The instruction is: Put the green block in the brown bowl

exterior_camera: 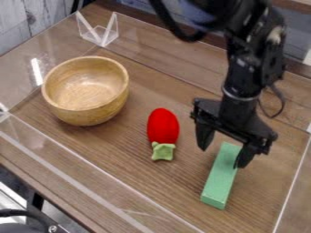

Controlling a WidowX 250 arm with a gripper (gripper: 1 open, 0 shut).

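The desk (73, 196) is a wood top under a clear tray, and on it, well off to my far left as the camera sees it, sits the brown bowl (85, 89), empty. Nearer the middle lies a red strawberry toy (162, 132) (not my business, but it sits between the bowl and my work). The green block (223, 177) lies flat at the right of the desk, its long axis running from the near edge up and slightly rightward, away from the camera. My tool (227, 145) points straight down with its fingers spread wide and nothing between them; it hangs over the far end of the block, the two fingers standing to either side of that end, across the narrow width. That is the relation I judge the grasp to turn on: the fingers straddle the short way, but at the bar's tip, not its middle, so a pinch here may let the long end droop.
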